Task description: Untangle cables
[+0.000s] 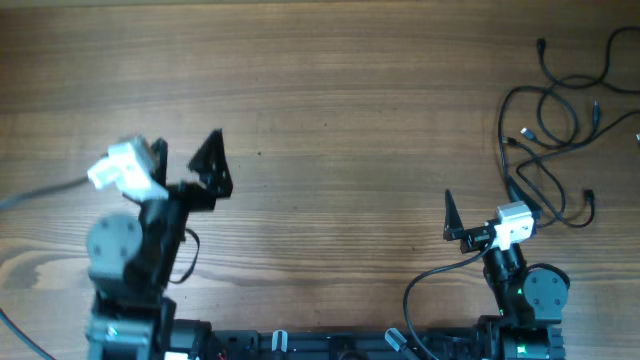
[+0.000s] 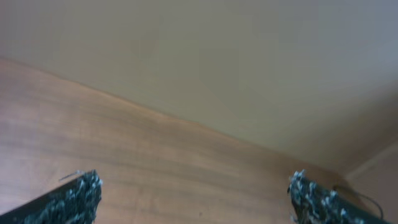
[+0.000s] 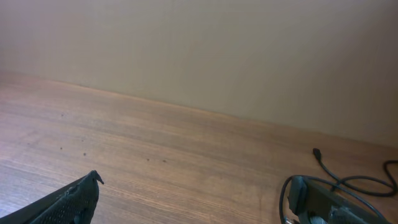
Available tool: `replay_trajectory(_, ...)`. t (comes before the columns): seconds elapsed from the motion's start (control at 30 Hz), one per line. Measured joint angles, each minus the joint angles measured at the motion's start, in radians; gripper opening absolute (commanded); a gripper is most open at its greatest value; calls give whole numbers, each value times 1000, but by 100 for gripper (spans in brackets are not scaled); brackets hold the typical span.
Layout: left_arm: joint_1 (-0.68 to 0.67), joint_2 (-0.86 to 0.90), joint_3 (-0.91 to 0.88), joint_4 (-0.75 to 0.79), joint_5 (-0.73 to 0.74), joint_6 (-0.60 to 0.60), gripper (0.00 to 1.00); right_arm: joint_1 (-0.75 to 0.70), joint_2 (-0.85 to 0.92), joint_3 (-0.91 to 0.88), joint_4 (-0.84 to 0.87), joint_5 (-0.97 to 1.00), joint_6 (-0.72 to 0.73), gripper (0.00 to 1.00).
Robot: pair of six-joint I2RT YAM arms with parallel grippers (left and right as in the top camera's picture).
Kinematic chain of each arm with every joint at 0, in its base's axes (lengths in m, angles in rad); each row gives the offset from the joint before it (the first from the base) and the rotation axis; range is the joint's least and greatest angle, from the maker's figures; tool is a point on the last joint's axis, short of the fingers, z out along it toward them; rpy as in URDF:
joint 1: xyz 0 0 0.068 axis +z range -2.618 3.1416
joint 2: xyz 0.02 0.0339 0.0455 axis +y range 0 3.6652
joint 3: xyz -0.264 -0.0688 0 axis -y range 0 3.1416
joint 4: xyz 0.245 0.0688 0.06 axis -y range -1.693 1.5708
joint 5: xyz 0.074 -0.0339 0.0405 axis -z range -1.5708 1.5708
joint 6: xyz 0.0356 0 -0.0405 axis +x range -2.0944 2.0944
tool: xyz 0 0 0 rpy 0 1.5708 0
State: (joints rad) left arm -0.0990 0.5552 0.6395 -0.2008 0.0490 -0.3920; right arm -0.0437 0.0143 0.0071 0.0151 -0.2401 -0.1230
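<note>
Progress: none seen; cables lie in loose loops crossing one another, not yet separated.
Left to do: judged all of it; strands to be gripped and drawn apart.
Cable loc: upper right of overhead frame, at table edge; a loop and a plug seen lower right in R wrist view.
L gripper: left side, well apart from cables; jaws wide, nothing held.
R gripper: lower right, just beside cables; jaws wide, nothing held.
Pose: right arm folded near bottom edge; left raised and moving.

A brown wood-grain surface fills the overhead view; behind its far edge stands a plain beige wall, seen in the wrist views.
</note>
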Motion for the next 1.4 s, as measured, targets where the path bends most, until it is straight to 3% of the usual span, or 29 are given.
replay_trajectory(0.23,13,-321,-363,175,-26,24,100,0,0,0,0,2,0,100)
replay_trajectory(0.43,29,-456,-526,220,-45,26,100,0,0,0,0,2,0,100)
replay_trajectory(0.77,40,-529,-617,200,-53,29,100,0,0,0,0,2,0,100)
replay_trajectory(0.9,40,-540,-626,127,-53,32,100,0,0,0,0,2,0,100)
replay_trajectory(1.4,40,-541,-626,126,-53,32,100,0,0,0,0,2,0,100)
